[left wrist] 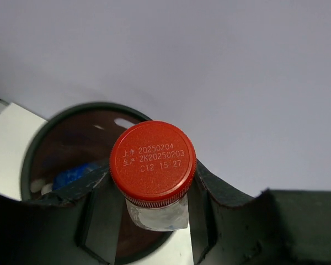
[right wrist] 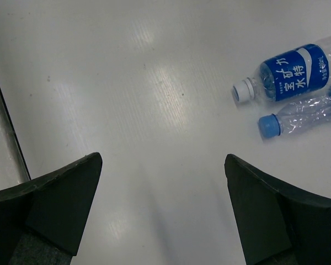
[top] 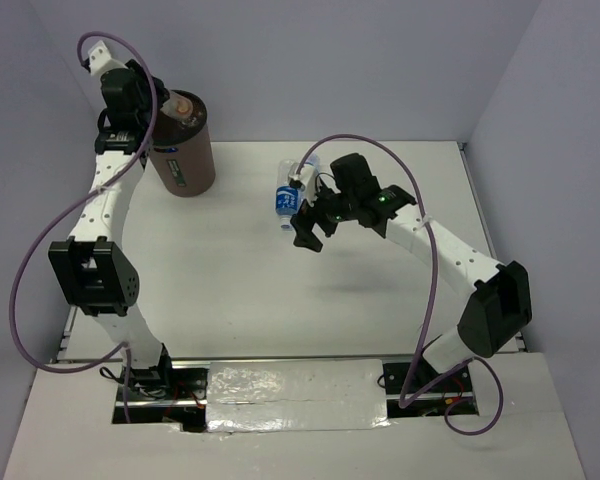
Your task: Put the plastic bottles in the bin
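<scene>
Red bottle cap [left wrist: 153, 160], "20250204", in left tool [left wrist: 151, 205], above bin [left wrist: 25, 165]

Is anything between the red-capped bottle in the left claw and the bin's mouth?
Nothing visible. The left claw holds the red-capped bottle directly over the open mouth of the bin. A blue-labelled bottle lies inside, not blocking the opening.

The small bottle [left wrist: 153, 160] has a red cap with white print; the bin [top: 187, 160] is dark brown; one bottle [right wrist: 294, 70] has a blue label with white letters; the second bottle [right wrist: 300, 115] has a blue cap; the bench [right wrist: 127, 83] is white.
</scene>
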`<state>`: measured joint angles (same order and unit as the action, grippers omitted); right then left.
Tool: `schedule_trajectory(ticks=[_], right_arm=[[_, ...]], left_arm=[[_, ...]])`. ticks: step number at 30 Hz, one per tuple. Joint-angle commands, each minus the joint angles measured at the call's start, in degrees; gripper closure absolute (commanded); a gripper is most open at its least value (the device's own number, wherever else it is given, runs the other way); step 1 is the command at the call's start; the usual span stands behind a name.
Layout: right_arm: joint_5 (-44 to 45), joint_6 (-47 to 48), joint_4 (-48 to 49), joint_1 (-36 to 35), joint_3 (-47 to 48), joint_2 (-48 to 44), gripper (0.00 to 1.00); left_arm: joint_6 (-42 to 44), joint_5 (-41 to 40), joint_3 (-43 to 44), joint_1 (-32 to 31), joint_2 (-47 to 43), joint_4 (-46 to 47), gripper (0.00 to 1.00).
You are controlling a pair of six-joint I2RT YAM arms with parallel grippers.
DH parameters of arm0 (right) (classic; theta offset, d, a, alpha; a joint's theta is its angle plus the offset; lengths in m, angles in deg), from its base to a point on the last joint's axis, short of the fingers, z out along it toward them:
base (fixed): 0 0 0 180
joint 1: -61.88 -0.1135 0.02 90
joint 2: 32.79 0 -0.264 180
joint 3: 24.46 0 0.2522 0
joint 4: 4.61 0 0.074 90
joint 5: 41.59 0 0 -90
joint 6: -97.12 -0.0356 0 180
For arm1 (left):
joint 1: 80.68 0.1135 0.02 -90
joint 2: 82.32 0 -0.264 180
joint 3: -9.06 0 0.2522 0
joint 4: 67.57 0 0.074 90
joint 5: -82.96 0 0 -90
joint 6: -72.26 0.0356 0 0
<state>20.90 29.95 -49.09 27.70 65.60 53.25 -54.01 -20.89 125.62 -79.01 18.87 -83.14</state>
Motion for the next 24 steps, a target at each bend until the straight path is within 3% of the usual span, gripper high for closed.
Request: schedule_trajectory(ticks=[1, 3, 4, 5, 6, 10, 19, 22, 24], right_arm=[[-0.8, 0.0, 1.6, 0.6, -0.2, -2.0, 0.00], [0.5, -1.3, 2.2, 0.9, 0.3, -1.1, 0.00], [2.2, -2.2, 2.9, 1.1, 1.0, -0.5, 0.00], [3.5, -3.3, 3.4, 1.2, 1.5, 0.0, 0.00], [4.6, -6.0, 3.6, 1.7, 2.1, 1.5, 0.00], [6.9, -14.2, 2.1, 3.7, 9.2, 8.1, 0.00], [11.1, -37.3, -3.5, 8.0, 26.7, 25.7, 0.00], [14.4, -40.9, -5.0, 8.4, 31.1, 31.2, 0.00], [18.3, -42.2, -4.1, 8.8, 32.5, 34.7, 0.00]], left_arm=[[-2.2, -2.2, 4.2, 2.1, 2.3, 2.0, 0.95], [-2.7, -1.0, 4.9, 3.1, 3.9, -0.2, 0.83], [-3.0, -0.5, 5.2, 3.5, 4.3, -0.7, 0.62], [-3.1, 0.1, 5.5, 3.7, 4.8, -1.4, 0.51], [-3.3, 1.7, 5.8, 3.9, 5.7, -2.2, 0.31], [-4.7, 5.0, 6.3, 4.7, 6.5, -6.1, 0.10], [-6.1, 10.5, -1.5, 7.2, -0.7, -6.0, 0.01], [-5.3, 16.9, -6.8, 7.6, -6.6, -4.0, 0.02], [-4.7, 25.8, -11.5, 7.6, -10.5, -2.0, 0.03]])
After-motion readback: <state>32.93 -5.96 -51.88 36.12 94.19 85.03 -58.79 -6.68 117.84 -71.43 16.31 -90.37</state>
